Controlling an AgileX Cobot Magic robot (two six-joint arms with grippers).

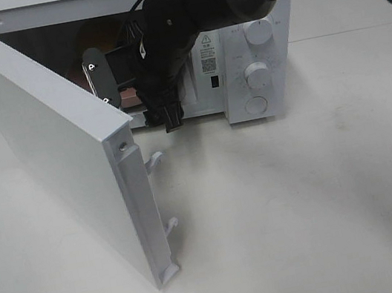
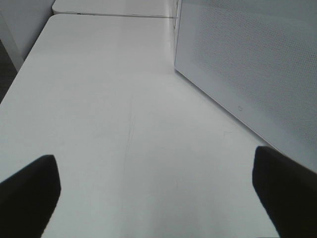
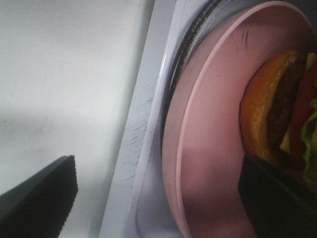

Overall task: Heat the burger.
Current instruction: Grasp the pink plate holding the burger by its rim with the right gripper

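- Pink plate (image 3: 208,148) sits inside the white microwave (image 1: 258,68) on what looks like its turntable, and the burger (image 3: 282,114) rests on that plate; the right wrist view shows bun, dark patty, cheese, tomato and lettuce at the plate's far side.
- Right tool (image 1: 168,117) hangs at the mouth of the cavity, by the sill. Its fingers (image 3: 39,198) are spread wide, one over the counter (image 1: 302,196) outside the sill, the other over the plate next to the burger, gripping nothing.
- Left tool (image 2: 158,198) hovers low over bare counter beside the open door (image 1: 62,154), its fingers apart and empty.
- Judging from this, the loading looks nearly done and the step in hand is finishing the right arm's work at the plate, then shutting the door.
- To do it well, ease the right tool further in, lifted a little, so the inner finger does not snag the plate rim or nudge the burger.
- Push the door only once the arm is fully clear; the latch hooks (image 1: 155,161) must meet the frame squarely.
- Afterwards the dials (image 1: 258,74) on the panel need setting.
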